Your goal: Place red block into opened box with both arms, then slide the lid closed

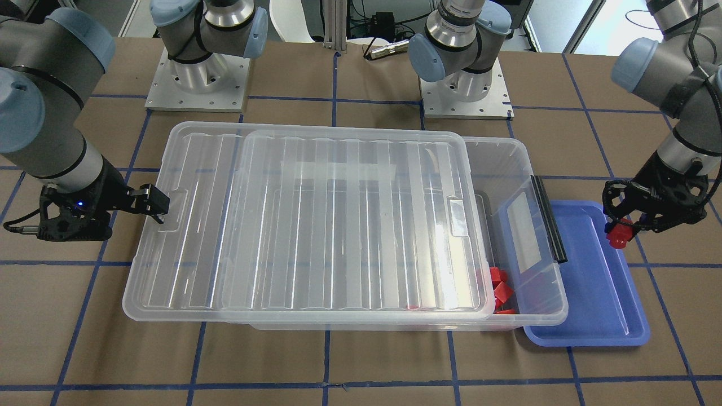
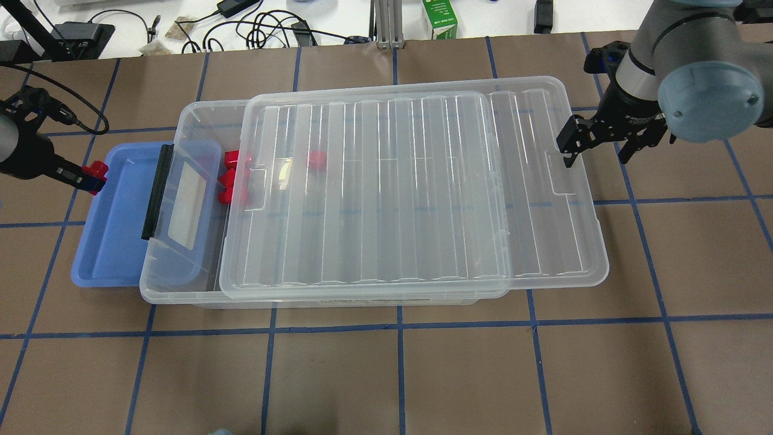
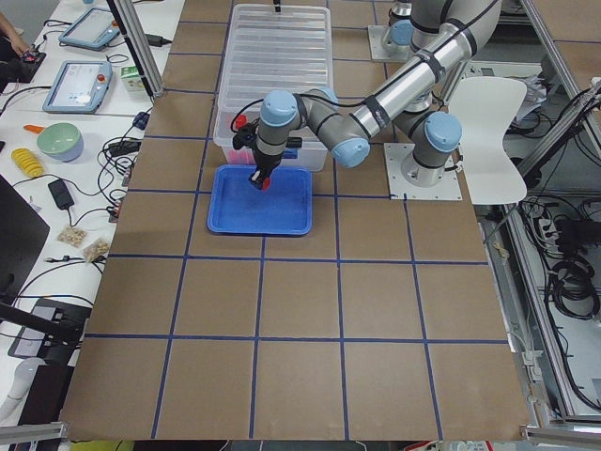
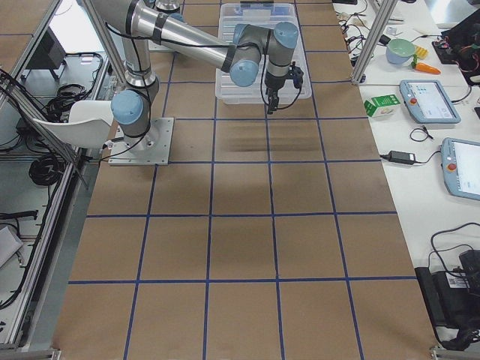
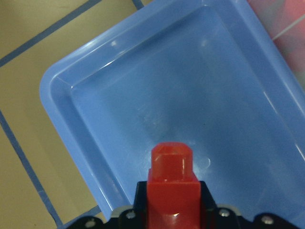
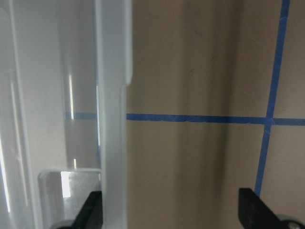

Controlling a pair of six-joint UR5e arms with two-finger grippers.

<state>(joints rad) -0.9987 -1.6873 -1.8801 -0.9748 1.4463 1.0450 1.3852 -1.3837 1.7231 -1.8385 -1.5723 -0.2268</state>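
Observation:
My left gripper [image 1: 620, 230] [image 2: 89, 176] is shut on a red block [image 1: 619, 235] [image 5: 171, 176], held well above the outer edge of a blue tray [image 5: 167, 95]. The clear box [image 1: 330, 216] [image 2: 181, 296] lies lengthwise across the table. Its lid [image 1: 350, 225] [image 2: 410, 193] is shifted toward my right, leaving the end by the tray uncovered. Other red blocks [image 2: 232, 178] [image 1: 499, 287] lie inside that end, one under the lid [image 2: 316, 159]. My right gripper [image 2: 567, 148] [image 6: 174, 212] is open at the lid's far short edge [image 6: 112, 95], by its notch.
The blue tray [image 1: 592, 282] [image 2: 115, 229] sits partly under the box's uncovered end, which carries a black handle [image 2: 156, 190]. Both arm bases [image 1: 197, 84] [image 1: 465, 90] stand behind the box. Cables and a green carton [image 2: 444, 18] lie beyond the table's far edge.

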